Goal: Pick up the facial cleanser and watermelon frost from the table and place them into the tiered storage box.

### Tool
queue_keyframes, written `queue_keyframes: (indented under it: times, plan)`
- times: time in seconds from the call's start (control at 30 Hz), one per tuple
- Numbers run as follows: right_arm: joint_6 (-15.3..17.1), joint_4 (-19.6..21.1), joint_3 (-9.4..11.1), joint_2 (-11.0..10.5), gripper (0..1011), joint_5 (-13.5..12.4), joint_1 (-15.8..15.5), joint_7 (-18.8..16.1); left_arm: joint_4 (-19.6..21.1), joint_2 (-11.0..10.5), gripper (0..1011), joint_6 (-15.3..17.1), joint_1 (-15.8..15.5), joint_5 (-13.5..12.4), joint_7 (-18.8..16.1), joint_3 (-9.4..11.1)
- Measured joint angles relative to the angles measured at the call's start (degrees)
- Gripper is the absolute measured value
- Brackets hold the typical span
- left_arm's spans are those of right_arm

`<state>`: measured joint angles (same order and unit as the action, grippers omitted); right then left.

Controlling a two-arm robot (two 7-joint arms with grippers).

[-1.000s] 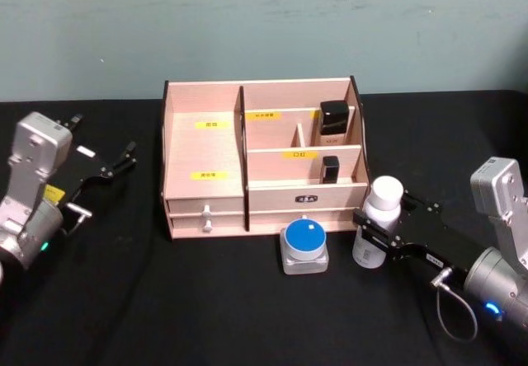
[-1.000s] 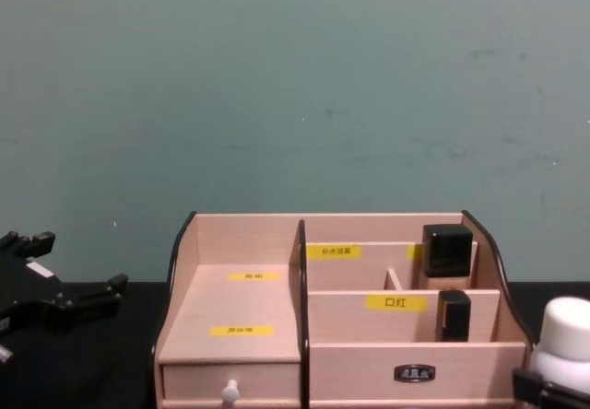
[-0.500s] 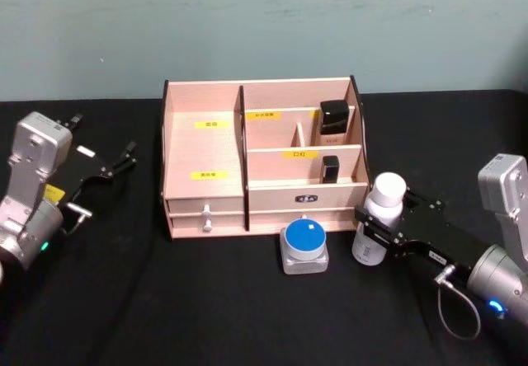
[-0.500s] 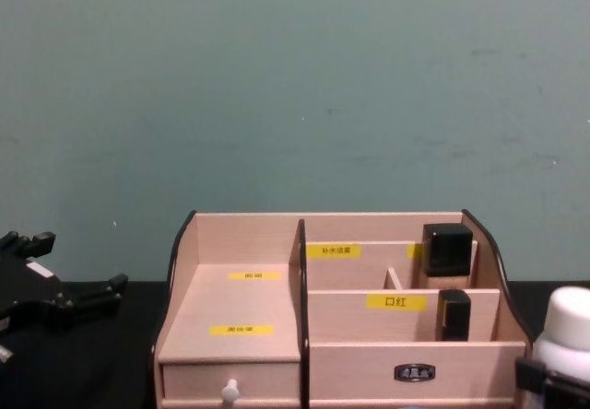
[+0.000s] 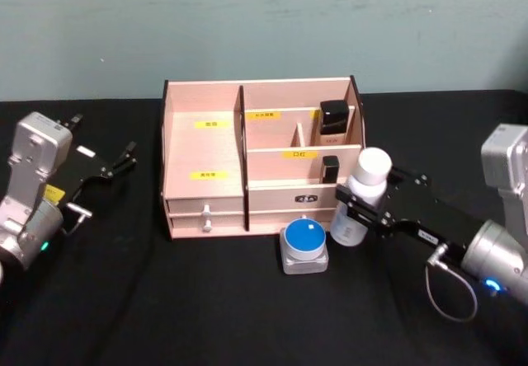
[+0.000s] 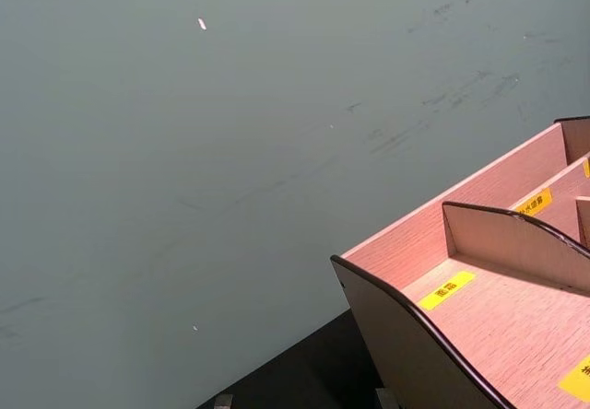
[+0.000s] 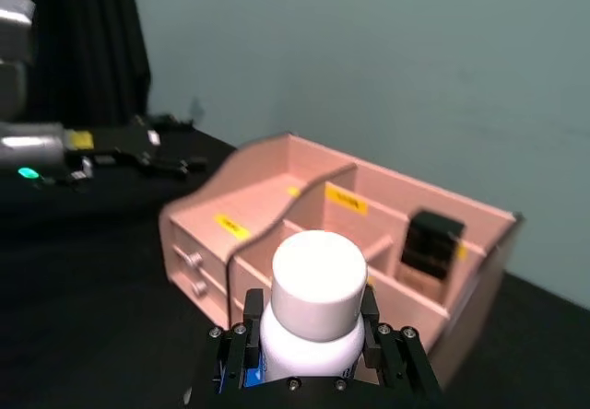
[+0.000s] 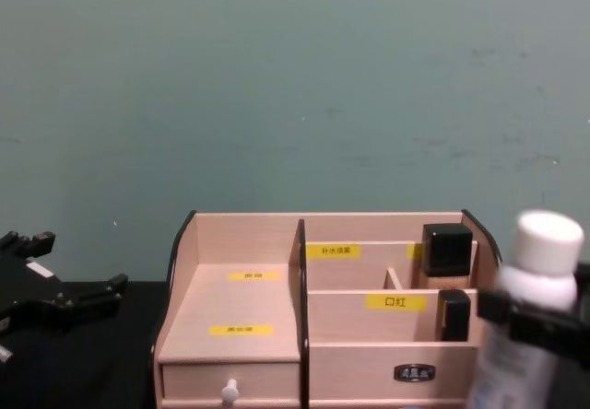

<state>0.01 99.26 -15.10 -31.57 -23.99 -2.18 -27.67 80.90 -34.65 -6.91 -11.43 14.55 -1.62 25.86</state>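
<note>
Neither item is being stored in the tiered storage box yet. The white-capped bottle is being held tilted above the table, just before the box's right front, clamped in the right pincer. The blue-lidded jar is being left on the table, and the left pincer is being held idle at far left, fingers apart.

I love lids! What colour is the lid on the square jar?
The jar's lid is blue; see head view.

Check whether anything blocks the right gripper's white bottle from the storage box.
Nothing visible does. The right gripper holds the white bottle at the tiered storage box's front right; a black bottle and a small black tube occupy right compartments.
</note>
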Motion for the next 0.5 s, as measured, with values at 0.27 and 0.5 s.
queue_keyframes:
  times: [0.27, 0.5]
  plan:
    - [1.59, 2.03, -2.00, -0.27, 599, -1.33, 3.38, -1.02, 0.00, 0.00, 1001, 0.00, 0.00, 0.00, 0.00, 0.00]
    - [2.68, 1.62, -4.49, 0.46, 599, -1.28, 7.75, -0.99, 0.00, 0.00, 1001, 0.00, 0.00, 0.00, 0.00, 0.00]
